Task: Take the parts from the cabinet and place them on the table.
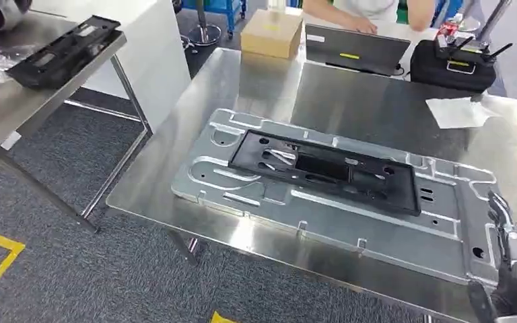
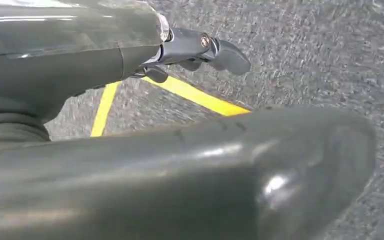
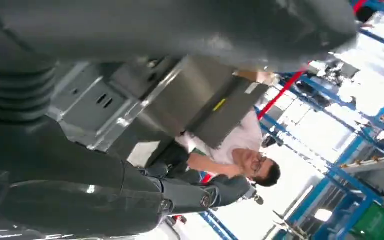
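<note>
The black part point(image 1: 326, 173) is seen lying flat on a silver plate point(image 1: 350, 232) that rests on the steel table point(image 1: 370, 101), towards its near edge; a second black part point(image 1: 60, 50) lies on the side table point(image 1: 13, 108) at the far left. The right hand point(image 1: 508, 276) is held at the near right corner of the plate, fingers apart, nothing gripped, though contact with the plate cannot be told; the left hand point(image 2: 200, 50) hangs over the floor, fingers loosely extended, nothing held. The plate could be nudged if the right hand were drawn away carelessly, and the black part shifted with it. A cardboard box point(image 1: 272, 32) stands closed at the far edge; its contents cannot be told.
</note>
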Controlling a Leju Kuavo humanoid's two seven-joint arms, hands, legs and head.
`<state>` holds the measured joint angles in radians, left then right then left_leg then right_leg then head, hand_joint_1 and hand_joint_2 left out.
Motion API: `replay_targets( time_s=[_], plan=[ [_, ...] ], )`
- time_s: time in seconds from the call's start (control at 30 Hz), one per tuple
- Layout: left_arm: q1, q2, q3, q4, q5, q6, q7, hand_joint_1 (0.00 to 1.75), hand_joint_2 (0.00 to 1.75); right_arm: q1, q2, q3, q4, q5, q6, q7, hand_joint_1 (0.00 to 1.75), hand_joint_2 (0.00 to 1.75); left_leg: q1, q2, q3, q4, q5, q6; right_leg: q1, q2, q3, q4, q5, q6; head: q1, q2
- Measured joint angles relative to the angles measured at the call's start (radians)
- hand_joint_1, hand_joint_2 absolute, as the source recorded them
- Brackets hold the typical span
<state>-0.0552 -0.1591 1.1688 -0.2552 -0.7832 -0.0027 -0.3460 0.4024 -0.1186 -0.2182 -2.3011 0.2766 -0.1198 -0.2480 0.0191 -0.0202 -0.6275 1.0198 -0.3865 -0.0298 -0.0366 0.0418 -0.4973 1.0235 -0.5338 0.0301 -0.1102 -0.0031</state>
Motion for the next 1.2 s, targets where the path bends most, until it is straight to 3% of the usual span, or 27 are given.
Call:
replay_targets(
  time_s=[0.03,0.07,0.1,0.17,0.2,0.23,0.27,0.33,0.37,0.4,0.43,0.53,0.57,0.6,0.63,0.7,0.73,0.8,0.83,0.87,0.9,0.93,1.03,1.07,1.1,1.13,1.2],
  plan=[
    [0.005,0.0,0.001,0.0,0.003,0.001,0.0,0.0,0.0,0.005,0.008,-0.005,0.0,0.001,-0.001,0.005,0.0,0.0,0.002,-0.007,-0.01,-0.003,0.011,-0.009,-0.004,-0.011,-0.011,-0.005,0.012,-0.014,0.0,0.0],
    [0.006,0.0,0.002,0.0,0.006,0.003,0.0,0.0,0.0,0.009,0.017,-0.011,-0.001,0.001,-0.002,0.008,0.0,0.0,0.005,-0.002,-0.019,0.01,-0.013,-0.009,-0.005,-0.023,-0.021,-0.005,0.024,-0.025,-0.001,0.0],
    [0.007,0.0,0.002,0.0,0.008,0.004,0.0,0.0,0.0,0.019,0.024,-0.016,-0.004,0.003,-0.002,0.008,0.0,0.0,0.005,0.006,-0.034,0.046,-0.072,-0.01,-0.004,-0.028,-0.035,-0.005,0.033,-0.034,0.0,0.0],
    [0.008,-0.002,0.002,0.0,0.01,0.006,0.0,0.0,0.0,0.037,0.042,-0.03,-0.005,0.013,-0.002,0.008,0.0,0.0,0.006,0.012,-0.066,0.193,-0.203,-0.015,0.004,-0.05,-0.062,-0.004,0.055,-0.043,0.0,0.0],
    [0.008,-0.002,0.002,0.0,0.011,0.009,0.0,0.0,0.0,0.04,0.052,-0.038,-0.005,0.017,-0.002,0.008,0.0,0.0,0.006,0.012,-0.075,0.267,-0.233,-0.018,0.008,-0.06,-0.077,-0.003,0.065,-0.045,0.0,0.0],
    [0.008,-0.002,0.003,0.0,0.013,0.011,0.0,0.0,0.0,0.042,0.061,-0.044,-0.005,0.023,0.001,0.01,0.0,0.0,0.006,0.013,-0.072,0.308,-0.231,-0.017,0.013,-0.069,-0.09,-0.001,0.074,-0.046,0.0,0.0],
    [0.008,-0.002,0.005,0.0,0.015,0.013,0.0,0.0,0.0,0.043,0.069,-0.051,-0.005,0.027,0.003,0.011,0.0,0.0,0.006,0.013,-0.052,0.311,-0.203,-0.014,0.018,-0.079,-0.103,0.0,0.083,-0.047,0.0,0.0],
    [0.009,-0.002,0.008,0.0,0.016,0.016,0.001,0.0,0.0,0.045,0.085,-0.064,-0.003,0.033,0.014,0.015,0.0,0.0,0.0,0.02,0.048,0.201,-0.132,0.001,0.027,-0.097,-0.125,0.001,0.1,-0.047,0.0,0.0],
    [0.007,-0.003,0.008,0.0,0.016,0.016,0.001,0.0,0.0,0.045,0.093,-0.07,-0.001,0.034,0.021,0.016,0.0,0.0,-0.008,0.041,0.121,0.106,-0.128,0.013,0.029,-0.103,-0.132,0.002,0.11,-0.046,0.0,0.0],
    [0.004,-0.002,0.008,-0.001,0.016,0.016,0.001,0.0,0.0,0.046,0.101,-0.077,0.0,0.036,0.027,0.017,0.0,0.0,-0.02,0.081,0.2,0.004,-0.158,0.026,0.032,-0.113,-0.132,0.003,0.116,-0.042,0.0,0.0],
    [0.0,-0.002,0.009,-0.001,0.016,0.016,0.001,0.0,0.0,0.048,0.106,-0.082,0.002,0.036,0.033,0.017,0.0,0.0,-0.025,0.089,0.23,-0.067,-0.175,0.03,0.032,-0.124,-0.134,0.004,0.121,-0.037,0.0,0.0],
    [0.001,-0.006,0.015,0.0,0.016,0.016,0.001,0.0,0.0,0.048,0.116,-0.095,0.011,0.03,0.055,0.014,0.0,0.0,-0.033,0.065,0.204,-0.061,-0.145,0.046,0.023,-0.157,-0.129,-0.008,0.152,-0.019,0.0,0.0],
    [0.005,-0.008,0.017,0.0,0.016,0.016,0.001,0.0,0.0,0.047,0.117,-0.1,0.015,0.027,0.062,0.012,0.0,0.0,-0.021,0.06,0.201,-0.072,-0.125,0.053,0.021,-0.14,-0.133,-0.004,0.141,-0.01,0.0,0.0],
    [0.007,-0.01,0.019,0.0,0.015,0.016,0.001,0.0,0.0,0.05,0.118,-0.103,0.019,0.026,0.07,0.01,0.0,0.0,-0.023,0.054,0.187,-0.071,-0.112,0.059,0.02,-0.095,-0.142,0.02,0.091,-0.004,0.0,0.0],
    [0.007,-0.01,0.021,0.0,0.016,0.016,0.001,0.0,0.0,0.053,0.12,-0.109,0.025,0.026,0.078,0.007,0.0,0.0,-0.023,0.05,0.171,-0.069,-0.101,0.067,0.02,-0.067,-0.155,0.069,0.026,-0.003,0.0,0.0],
    [0.006,-0.01,0.024,0.0,0.017,0.018,0.0,0.0,0.0,0.052,0.125,-0.111,0.037,0.03,0.092,0.006,0.0,0.0,-0.025,0.032,0.133,-0.067,-0.074,0.069,0.02,-0.049,-0.184,0.216,-0.085,-0.001,0.0,0.0],
    [0.006,-0.011,0.025,0.0,0.017,0.018,0.0,0.0,0.0,0.051,0.129,-0.109,0.043,0.033,0.099,0.006,0.0,0.0,-0.025,0.022,0.112,-0.062,-0.06,0.067,0.021,-0.047,-0.188,0.272,-0.093,-0.001,0.0,0.0],
    [0.007,-0.013,0.026,0.0,0.016,0.019,0.0,0.0,0.0,0.048,0.135,-0.107,0.056,-0.012,0.133,0.017,0.0,0.0,-0.022,0.002,0.07,-0.048,-0.037,0.061,0.018,-0.046,-0.144,0.266,-0.024,0.001,0.0,0.0],
    [0.009,-0.015,0.027,0.0,0.015,0.02,0.0,0.0,0.0,0.045,0.14,-0.101,0.066,-0.04,0.157,0.03,0.0,0.0,-0.019,-0.009,0.048,-0.039,-0.027,0.055,0.016,-0.041,-0.099,0.214,0.017,0.0,0.0,0.0],
    [0.01,-0.016,0.027,0.0,0.015,0.021,0.001,0.0,0.0,0.041,0.14,-0.089,0.084,-0.043,0.174,0.042,0.0,0.0,-0.017,-0.021,0.029,-0.028,-0.019,0.048,0.013,-0.026,-0.035,0.13,0.036,0.0,0.0,0.0],
    [0.009,-0.017,0.028,0.0,0.014,0.022,0.002,0.0,0.0,0.037,0.14,-0.072,0.107,-0.027,0.174,0.045,0.0,0.0,-0.016,-0.028,0.011,-0.016,-0.013,0.041,0.008,0.019,0.027,0.036,0.001,-0.002,0.0,0.0],
    [0.007,-0.019,0.029,0.0,0.012,0.022,0.003,0.0,0.0,0.038,0.141,-0.05,0.133,-0.007,0.16,0.044,0.0,0.0,-0.019,-0.038,-0.001,-0.003,-0.006,0.036,0.013,0.034,0.062,-0.03,-0.027,-0.008,-0.002,0.0],
    [0.01,-0.019,0.033,0.0,0.011,0.027,0.006,0.0,0.0,0.03,0.141,0.013,0.218,0.021,0.112,0.06,0.0,0.0,-0.018,-0.07,-0.016,-0.01,0.028,0.014,0.023,0.002,0.046,-0.025,-0.02,-0.031,-0.002,0.0],
    [0.013,-0.019,0.037,0.0,0.011,0.03,0.006,0.0,0.0,0.029,0.141,0.037,0.249,0.025,0.094,0.061,0.0,0.0,-0.014,-0.073,-0.023,-0.005,0.031,0.01,0.008,-0.015,0.035,-0.031,-0.008,-0.044,-0.001,0.0],
    [0.014,-0.021,0.041,0.0,0.012,0.035,0.008,0.0,0.0,0.023,0.141,0.065,0.28,0.03,0.074,0.066,0.0,0.0,-0.017,-0.036,-0.039,0.02,-0.016,0.006,0.014,-0.026,0.021,-0.028,0.004,-0.052,-0.002,0.0],
    [0.015,-0.024,0.044,0.0,0.013,0.039,0.012,0.0,0.0,0.024,0.138,0.089,0.304,0.031,0.057,0.066,0.0,0.0,-0.015,-0.013,-0.055,0.072,-0.079,0.002,0.016,-0.038,0.009,-0.028,0.013,-0.061,-0.002,0.0],
    [0.013,-0.024,0.05,0.0,0.017,0.052,0.016,0.0,0.0,0.021,0.133,0.136,0.351,0.028,0.039,0.07,0.0,0.0,-0.011,0.007,-0.086,0.221,-0.185,-0.007,0.023,-0.063,-0.017,-0.027,0.034,-0.065,-0.002,0.0]
  ],
)
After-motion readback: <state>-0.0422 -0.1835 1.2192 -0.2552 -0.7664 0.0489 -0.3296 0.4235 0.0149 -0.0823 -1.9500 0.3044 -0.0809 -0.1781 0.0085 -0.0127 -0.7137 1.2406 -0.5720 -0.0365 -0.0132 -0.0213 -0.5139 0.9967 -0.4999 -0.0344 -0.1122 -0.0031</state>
